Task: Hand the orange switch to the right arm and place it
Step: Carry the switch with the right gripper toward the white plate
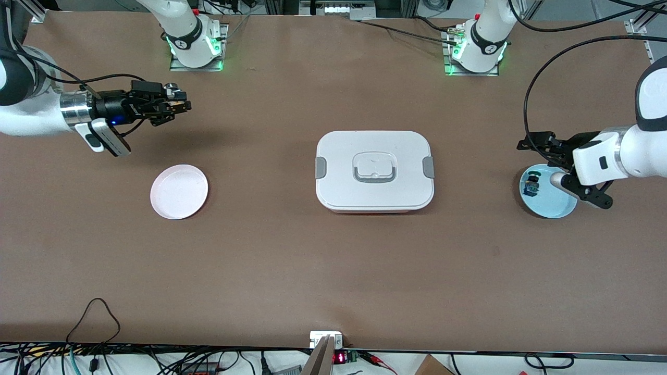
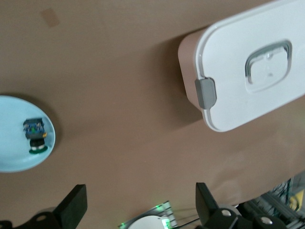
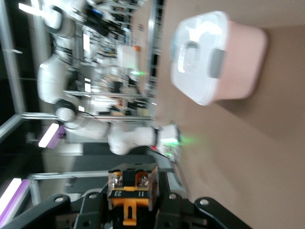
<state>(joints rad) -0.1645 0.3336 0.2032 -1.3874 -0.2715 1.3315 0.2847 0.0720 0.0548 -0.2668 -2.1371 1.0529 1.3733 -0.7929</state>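
Your right gripper (image 1: 180, 105) clamps orange switch (image 3: 130, 195), arm held level above table (image 1: 333, 260), over bare table near pink plate (image 1: 178, 191). Your left gripper (image 1: 531, 146) spread wide, empty, hovering beside blue plate (image 1: 552, 205) holding green-blue switch (image 1: 532, 186).

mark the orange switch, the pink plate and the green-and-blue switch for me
orange switch (image 3: 129, 193): right wrist view, on its body between the right gripper's fingers.
pink plate (image 1: 178, 191): front view, middle of its bare face.
green-and-blue switch (image 2: 35, 134): left wrist view, on its body, lying in the blue plate.
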